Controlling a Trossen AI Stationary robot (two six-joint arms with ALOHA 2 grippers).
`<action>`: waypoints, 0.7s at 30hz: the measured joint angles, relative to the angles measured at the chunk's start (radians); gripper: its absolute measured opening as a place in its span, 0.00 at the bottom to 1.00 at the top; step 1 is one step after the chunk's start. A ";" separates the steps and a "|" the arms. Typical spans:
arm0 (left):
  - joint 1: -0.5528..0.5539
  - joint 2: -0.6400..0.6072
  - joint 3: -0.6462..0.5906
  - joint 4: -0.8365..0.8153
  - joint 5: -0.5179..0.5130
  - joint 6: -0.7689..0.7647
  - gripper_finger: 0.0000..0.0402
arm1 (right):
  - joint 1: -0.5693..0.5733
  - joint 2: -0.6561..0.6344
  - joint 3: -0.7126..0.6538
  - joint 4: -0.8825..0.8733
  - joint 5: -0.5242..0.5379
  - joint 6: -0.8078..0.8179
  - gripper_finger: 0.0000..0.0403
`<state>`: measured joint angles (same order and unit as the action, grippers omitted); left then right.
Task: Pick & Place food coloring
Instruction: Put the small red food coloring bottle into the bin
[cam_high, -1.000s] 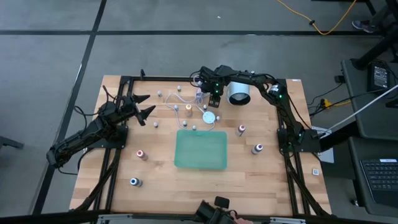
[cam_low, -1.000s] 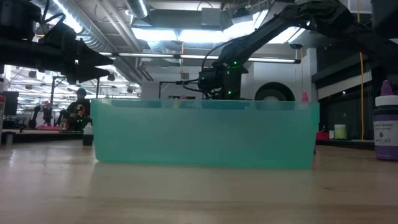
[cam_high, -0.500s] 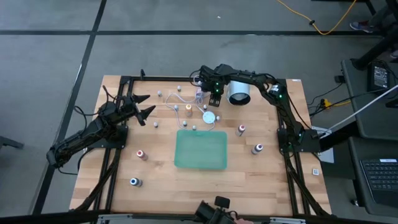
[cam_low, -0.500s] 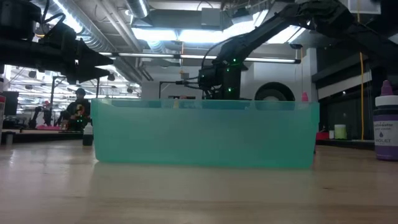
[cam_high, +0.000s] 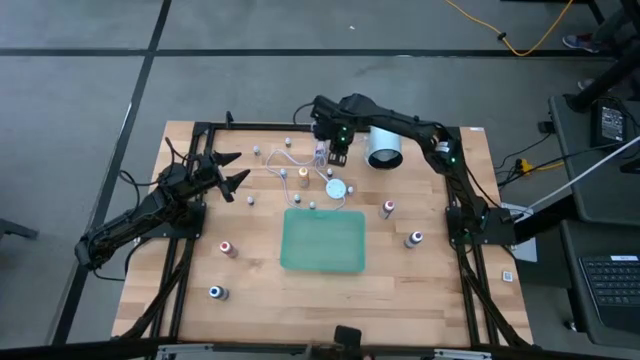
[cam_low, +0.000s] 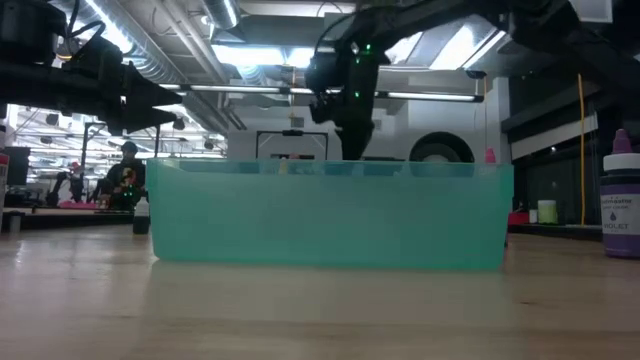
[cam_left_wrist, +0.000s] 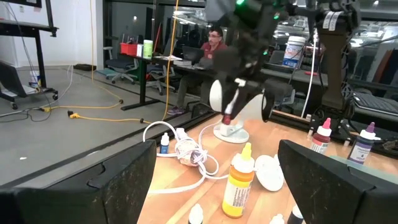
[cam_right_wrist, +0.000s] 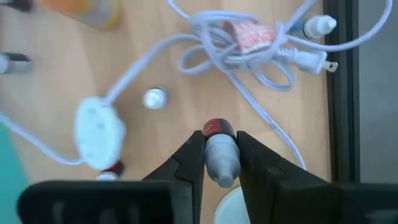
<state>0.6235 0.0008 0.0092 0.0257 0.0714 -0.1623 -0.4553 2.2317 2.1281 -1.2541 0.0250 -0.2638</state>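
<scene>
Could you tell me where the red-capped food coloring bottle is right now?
The red-capped bottle stands on the table, left of the green tray.

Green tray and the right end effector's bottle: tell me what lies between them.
In the high view, the white round disc on its thin cable lies between the green tray and the bottle gripped by the right end effector.

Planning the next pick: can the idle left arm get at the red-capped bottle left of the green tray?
Probably yes. The left tool hangs open over the table's left side, and the red-capped bottle stands alone on bare wood, left of the green tray, with nothing between.
</scene>
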 joint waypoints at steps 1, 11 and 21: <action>0.000 0.000 0.000 0.000 0.000 0.000 0.83 | 0.009 -0.014 -0.013 -0.001 0.000 0.010 0.20; 0.000 0.000 0.000 0.000 0.000 0.000 0.83 | 0.104 -0.214 -0.167 0.058 0.008 0.126 0.21; 0.000 0.000 0.000 0.000 0.000 0.000 0.83 | 0.265 -0.363 -0.322 0.101 0.008 0.220 0.22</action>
<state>0.6239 0.0010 0.0090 0.0257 0.0711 -0.1623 -0.1906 1.8683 1.8057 -1.1534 0.0326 -0.0438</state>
